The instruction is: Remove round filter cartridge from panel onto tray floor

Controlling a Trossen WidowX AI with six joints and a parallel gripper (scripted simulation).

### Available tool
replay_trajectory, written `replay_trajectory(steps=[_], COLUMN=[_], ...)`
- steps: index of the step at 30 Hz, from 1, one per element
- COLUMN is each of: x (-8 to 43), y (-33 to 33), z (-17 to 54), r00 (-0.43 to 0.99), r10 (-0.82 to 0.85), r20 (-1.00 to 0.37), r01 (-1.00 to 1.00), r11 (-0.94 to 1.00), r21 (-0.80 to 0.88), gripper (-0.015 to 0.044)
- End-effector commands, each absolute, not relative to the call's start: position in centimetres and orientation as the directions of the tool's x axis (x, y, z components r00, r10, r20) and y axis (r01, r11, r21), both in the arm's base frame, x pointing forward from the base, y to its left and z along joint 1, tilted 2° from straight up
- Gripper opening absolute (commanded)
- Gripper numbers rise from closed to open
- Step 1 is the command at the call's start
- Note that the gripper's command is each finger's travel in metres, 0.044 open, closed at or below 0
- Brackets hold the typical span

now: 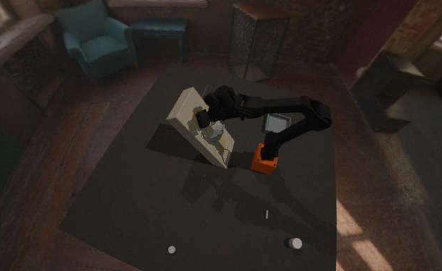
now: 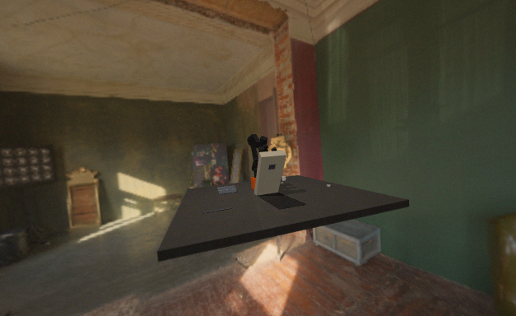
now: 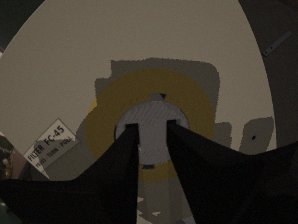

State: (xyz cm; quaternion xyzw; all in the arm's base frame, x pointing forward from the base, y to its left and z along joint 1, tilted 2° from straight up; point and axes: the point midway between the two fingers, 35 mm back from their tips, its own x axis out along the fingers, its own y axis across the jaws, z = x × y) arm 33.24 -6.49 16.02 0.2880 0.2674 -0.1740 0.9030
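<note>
The round grey filter cartridge (image 3: 152,111) sits in a yellow ring (image 3: 200,107) in the beige service panel (image 3: 150,40) (image 1: 185,106) (image 2: 270,177), which leans on the dark table. My gripper (image 3: 150,129) (image 1: 201,118) is pressed against the panel face. Its two black fingertips sit in the cartridge's two narrow slots, with the rib between them, so the fingers are shut on that rib. A label (image 3: 50,145) reading "FILTER FC-45" is at the lower left of the ring. The grey tray (image 1: 276,123) (image 2: 226,189) lies flat behind the arm. In the exterior view the panel hides the gripper.
The arm's orange base (image 1: 262,164) stands just right of the panel's lower end. A second yellow ring (image 1: 222,142) and a grey block (image 1: 217,133) sit lower on the panel. Two small cylinders (image 1: 171,250) (image 1: 295,243) and a thin strip (image 1: 266,214) lie near the table's front edge.
</note>
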Motion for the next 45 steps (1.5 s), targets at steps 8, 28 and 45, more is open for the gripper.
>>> replay_trajectory(steps=[8, 28, 45], x=[33.65, 33.61, 33.67], y=[-6.57, -6.56, -6.58], z=[15.74, 15.76, 15.72], r00=[0.797, 0.797, 0.797], r10=[-0.161, -0.160, -0.161], r20=[-0.583, -0.583, -0.583], r01=[0.469, 0.535, 0.601], r11=[0.773, 0.637, 0.112], r21=[0.428, 0.555, 0.791], gripper=[0.0090, 0.0000, 0.0000])
